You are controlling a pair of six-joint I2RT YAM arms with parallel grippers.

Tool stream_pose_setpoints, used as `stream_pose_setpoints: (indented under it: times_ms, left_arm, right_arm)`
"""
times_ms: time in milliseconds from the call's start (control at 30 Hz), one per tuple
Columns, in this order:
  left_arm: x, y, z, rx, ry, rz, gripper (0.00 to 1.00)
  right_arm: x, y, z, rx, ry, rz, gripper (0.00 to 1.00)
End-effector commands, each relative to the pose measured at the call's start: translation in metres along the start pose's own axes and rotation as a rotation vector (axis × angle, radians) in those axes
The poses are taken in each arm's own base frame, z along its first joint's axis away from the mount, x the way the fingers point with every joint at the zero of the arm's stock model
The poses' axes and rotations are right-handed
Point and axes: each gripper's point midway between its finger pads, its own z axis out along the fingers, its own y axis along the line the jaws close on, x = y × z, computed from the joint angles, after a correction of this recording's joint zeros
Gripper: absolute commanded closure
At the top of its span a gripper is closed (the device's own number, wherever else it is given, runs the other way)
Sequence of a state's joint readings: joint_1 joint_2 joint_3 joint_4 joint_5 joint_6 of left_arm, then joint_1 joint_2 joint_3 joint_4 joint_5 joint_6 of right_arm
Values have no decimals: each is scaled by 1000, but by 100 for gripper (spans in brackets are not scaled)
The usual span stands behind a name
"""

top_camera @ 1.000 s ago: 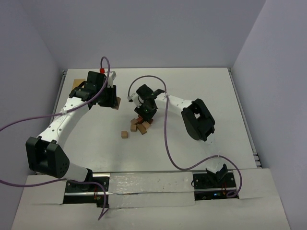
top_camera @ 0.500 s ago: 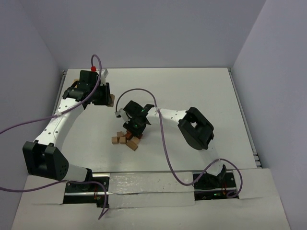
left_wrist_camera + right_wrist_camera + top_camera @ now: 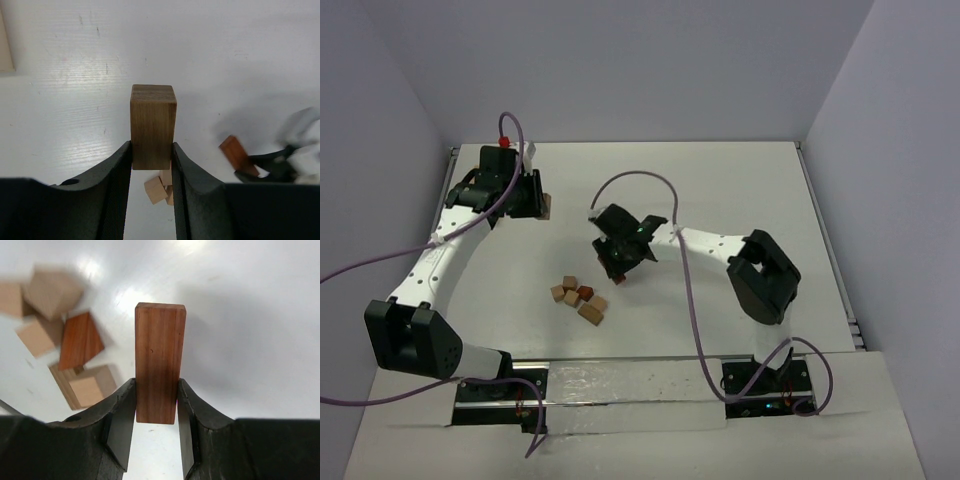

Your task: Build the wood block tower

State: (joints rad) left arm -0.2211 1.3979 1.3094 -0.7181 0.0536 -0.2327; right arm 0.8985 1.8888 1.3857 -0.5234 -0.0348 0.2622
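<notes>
My left gripper (image 3: 540, 203) is at the far left of the table, shut on a dark brown wood brick (image 3: 153, 127) held above the surface; the pads grip its lower half. My right gripper (image 3: 618, 270) is near the table's middle, shut on a reddish-brown wood brick (image 3: 159, 365) that sticks out past the fingertips. Several loose tan and reddish wood blocks (image 3: 579, 298) lie in a small cluster on the table, left of and nearer than the right gripper. They also show in the right wrist view (image 3: 65, 355). No stacked tower is in view.
A corner of the pale wooden box (image 3: 4, 45) shows at the left wrist view's upper left edge; in the top view the left arm covers it. White table (image 3: 740, 190) with walls on three sides. Purple cables loop over both arms.
My right gripper has come away from the block cluster, up and to the right, with the reddish brick in it. The cluster was pushed nearer and left. My left gripper drifted left with its brick.
</notes>
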Motion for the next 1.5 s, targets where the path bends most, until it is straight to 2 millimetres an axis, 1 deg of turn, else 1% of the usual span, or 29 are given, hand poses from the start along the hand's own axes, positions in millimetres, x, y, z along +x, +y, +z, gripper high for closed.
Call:
stream_pose_setpoints:
  times_ms: [0, 100, 133, 167, 200, 233, 267, 300, 367, 433, 500, 567, 667, 733, 867, 1067, 1200, 1333, 1467]
  left_arm:
    - [-30, -2, -13, -6, -127, -29, 100]
    - [-31, -2, -7, -15, -133, -43, 100]
    - [-33, -1, -5, -25, -140, -45, 100]
    - [-37, 3, -3, -48, -153, -47, 100]
    - [-38, 2, 0, -47, -150, -45, 100]
    - [-38, 2, 0, -47, -150, -44, 100]
    - [-39, 1, 6, -45, -137, -45, 100]
    - [-42, -1, 8, -40, -142, -44, 100]
    - [-44, -2, 12, -43, -140, -61, 100]
    - [-46, -2, 16, -48, -147, -84, 100]
    - [-46, -2, 17, -50, -152, -99, 100]
    - [-50, -4, 20, -47, -157, -108, 100]
    - [-51, -1, 24, -62, -150, -107, 100]
    - [-51, -1, 25, -66, -150, -100, 100]
    - [-49, -3, 27, -55, -148, -103, 100]
    - [-47, -3, 30, -55, -136, -99, 100]
    - [-48, -3, 29, -57, -141, -98, 100]
    - [-46, -3, 30, -57, -134, -98, 100]
    - [-45, -2, 30, -58, -132, -93, 100]
  right_arm:
    - [-55, -53, -47, 116, -177, 320, 100]
    - [-61, -82, -43, 167, -175, 439, 100]
    - [-62, -89, -38, 176, -168, 453, 100]
    - [-63, -92, -30, 168, -150, 446, 100]
    - [-71, -96, -23, 149, -145, 445, 100]
    - [-72, -97, -22, 148, -143, 424, 100]
    - [-95, -103, -24, 140, -172, 400, 100]
    - [-103, -111, -22, 164, -182, 391, 100]
    - [-107, -124, -7, 207, -163, 410, 100]
    - [-114, -133, 0, 241, -164, 429, 100]
    - [-114, -140, 5, 279, -158, 445, 100]
    - [-108, -145, 16, 314, -127, 479, 100]
    - [-98, -152, 21, 369, -100, 496, 100]
    - [-86, -150, 26, 388, -80, 490, 100]
    - [-72, -143, 37, 366, -51, 486, 100]
    - [-59, -136, 47, 358, -12, 467, 100]
    - [-42, -128, 53, 359, 18, 442, 100]
    - [-40, -125, 52, 348, 15, 451, 98]
    - [-39, -118, 52, 335, 16, 449, 95]
